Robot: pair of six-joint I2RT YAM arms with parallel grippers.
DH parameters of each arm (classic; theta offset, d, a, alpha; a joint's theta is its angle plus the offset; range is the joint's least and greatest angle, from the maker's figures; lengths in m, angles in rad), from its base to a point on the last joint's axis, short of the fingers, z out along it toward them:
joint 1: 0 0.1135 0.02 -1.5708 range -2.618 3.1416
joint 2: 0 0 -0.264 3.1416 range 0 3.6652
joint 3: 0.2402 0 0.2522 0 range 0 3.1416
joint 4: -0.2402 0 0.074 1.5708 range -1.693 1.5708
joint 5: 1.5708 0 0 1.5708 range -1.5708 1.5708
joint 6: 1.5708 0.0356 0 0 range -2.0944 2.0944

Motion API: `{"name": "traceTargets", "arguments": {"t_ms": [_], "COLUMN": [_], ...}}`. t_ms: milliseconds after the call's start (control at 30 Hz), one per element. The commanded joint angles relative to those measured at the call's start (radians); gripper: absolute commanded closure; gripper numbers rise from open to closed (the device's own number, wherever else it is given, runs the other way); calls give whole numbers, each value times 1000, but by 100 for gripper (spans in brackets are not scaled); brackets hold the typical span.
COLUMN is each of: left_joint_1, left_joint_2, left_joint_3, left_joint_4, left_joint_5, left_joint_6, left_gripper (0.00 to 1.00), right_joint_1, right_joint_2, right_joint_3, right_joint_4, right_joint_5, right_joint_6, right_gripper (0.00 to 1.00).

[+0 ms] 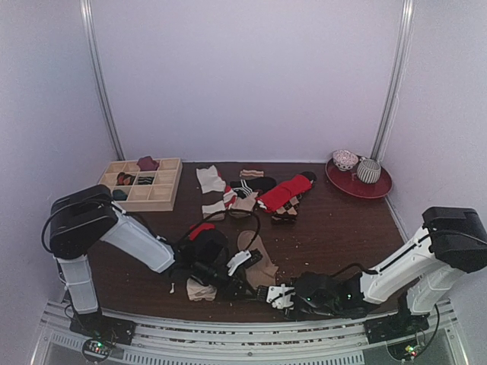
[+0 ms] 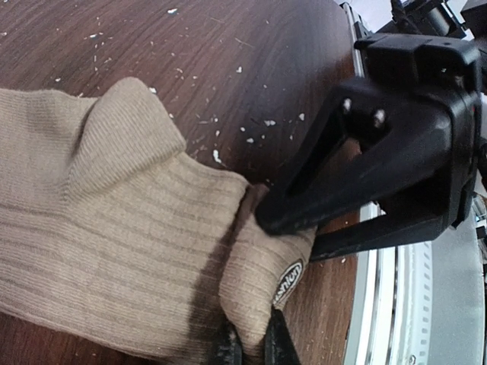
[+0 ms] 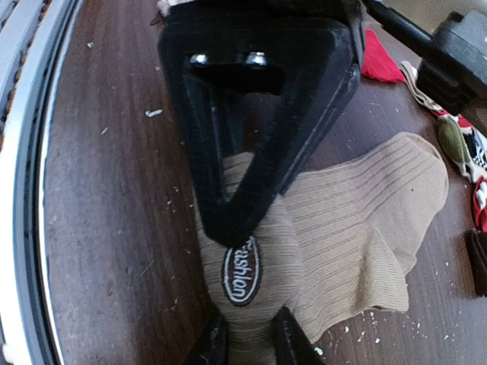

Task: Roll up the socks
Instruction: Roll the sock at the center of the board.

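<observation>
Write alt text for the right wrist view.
A tan ribbed sock with an oval Fashion label lies on a dark wooden table, its bunched end gripped by the right pincer at the bottom and the left pincer from above. A red sock shows at the upper right.

1. The top external view looks down from high behind the robot toward the back wall [image 1: 243, 76], far enough to hold the whole counter [image 1: 342, 228].
2. The left wrist view sits very close above the tan sock [image 2: 114, 243], facing the right pincer [image 2: 293, 236].
3. The right wrist view, equally close, faces the left pincer [image 3: 228, 224] from the opposite side.
4. Both wrist views share the sock's labelled end; the top view shows it small, near the counter's front edge.
</observation>
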Motion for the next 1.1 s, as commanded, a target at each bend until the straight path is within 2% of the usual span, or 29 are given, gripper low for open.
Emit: {"name": "traceTargets", "arguments": {"t_ms": [0, 33, 133, 200, 300, 433, 567, 733, 1067], "left_joint_1": [1, 1, 1, 1, -3, -23, -33, -33, -49], "left_joint_2": [29, 9, -85, -175, -294, -406, -436, -349, -214], "left_joint_3": [-68, -70, -83, -101, -110, -139, -195, -215, -197], "left_joint_4": [-206, -212, -214, -211, -206, -102, 50, 140, 221], "left_joint_5": [-60, -75, -149, -222, -345, -427, -344, -307, -267], "left_joint_6": [31, 46, 92, 136, 199, 296, 384, 409, 414], "left_gripper": [100, 95, 71, 63, 58, 56, 55, 54, 54], "right_joint_1": [-14, -21, -51, -88, -169, -262, -323, -366, -413], "right_joint_2": [46, 41, -9, -51, -82, -25, 83, 153, 253], "right_joint_3": [51, 51, 26, 26, 81, 243, 358, 367, 364], "right_joint_4": [-84, -90, -82, -104, -203, -483, -670, -652, -616], "right_joint_5": [-24, -43, -137, -236, -426, -637, -778, -903, -965], "right_joint_6": [102, 136, 239, 313, 424, 502, 529, 560, 582], "right_gripper": [88, 91, 94, 94, 95, 94, 93, 93, 93]}}
